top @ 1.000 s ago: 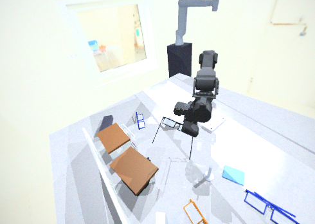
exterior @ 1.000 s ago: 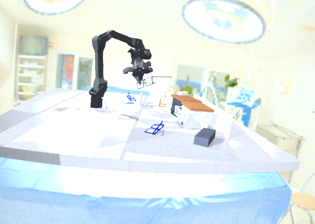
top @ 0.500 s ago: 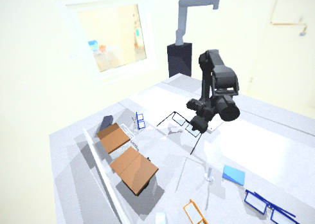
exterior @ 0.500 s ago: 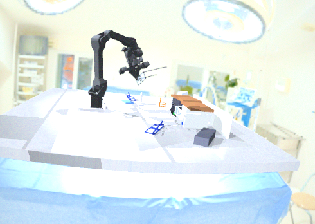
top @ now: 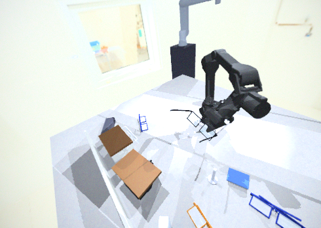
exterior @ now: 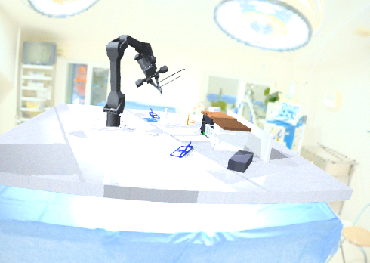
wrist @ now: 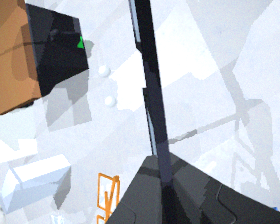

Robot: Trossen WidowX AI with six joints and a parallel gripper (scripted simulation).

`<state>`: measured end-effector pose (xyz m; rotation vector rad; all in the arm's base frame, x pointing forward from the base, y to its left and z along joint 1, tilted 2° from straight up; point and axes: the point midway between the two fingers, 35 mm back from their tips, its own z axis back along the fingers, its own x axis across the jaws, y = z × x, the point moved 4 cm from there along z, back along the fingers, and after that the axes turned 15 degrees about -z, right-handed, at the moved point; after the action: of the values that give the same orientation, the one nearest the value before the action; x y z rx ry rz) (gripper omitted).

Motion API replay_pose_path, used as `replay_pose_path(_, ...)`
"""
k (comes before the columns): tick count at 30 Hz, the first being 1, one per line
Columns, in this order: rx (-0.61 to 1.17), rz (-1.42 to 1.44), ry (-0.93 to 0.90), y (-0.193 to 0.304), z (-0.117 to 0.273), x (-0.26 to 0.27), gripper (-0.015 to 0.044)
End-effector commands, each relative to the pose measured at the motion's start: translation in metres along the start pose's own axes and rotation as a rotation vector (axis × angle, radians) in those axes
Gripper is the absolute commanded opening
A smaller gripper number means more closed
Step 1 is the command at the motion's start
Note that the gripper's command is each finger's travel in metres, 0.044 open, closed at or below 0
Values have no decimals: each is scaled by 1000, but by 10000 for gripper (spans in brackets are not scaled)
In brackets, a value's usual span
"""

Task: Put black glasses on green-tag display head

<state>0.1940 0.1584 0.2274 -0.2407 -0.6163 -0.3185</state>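
The black glasses are held in the air by my gripper, which is shut on the front frame at one lens, toward its outer end. The glasses are tilted, with both temples pointing up and away from the arm in the exterior view. They are well away from both heads. The black head with the green tag has a tan top. The other head, pale and see-through, has a brown top and stands beside it.
Blue glasses and a dark case lie near the pale head. Orange glasses, larger blue glasses, a blue pad and a small white stand are on the table's other side.
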Motion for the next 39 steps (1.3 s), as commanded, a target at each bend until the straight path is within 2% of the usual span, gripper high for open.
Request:
replay_pose_path(1, 39, -102, -45, 4, 12, -5, 0)
replay_pose_path(11, 133, -303, -109, 13, 35, -19, 0)
replay_pose_path(32, 110, -257, -92, 13, 29, -18, 0)
replay_pose_path(39, 49, -199, -33, 8, 13, -9, 0)
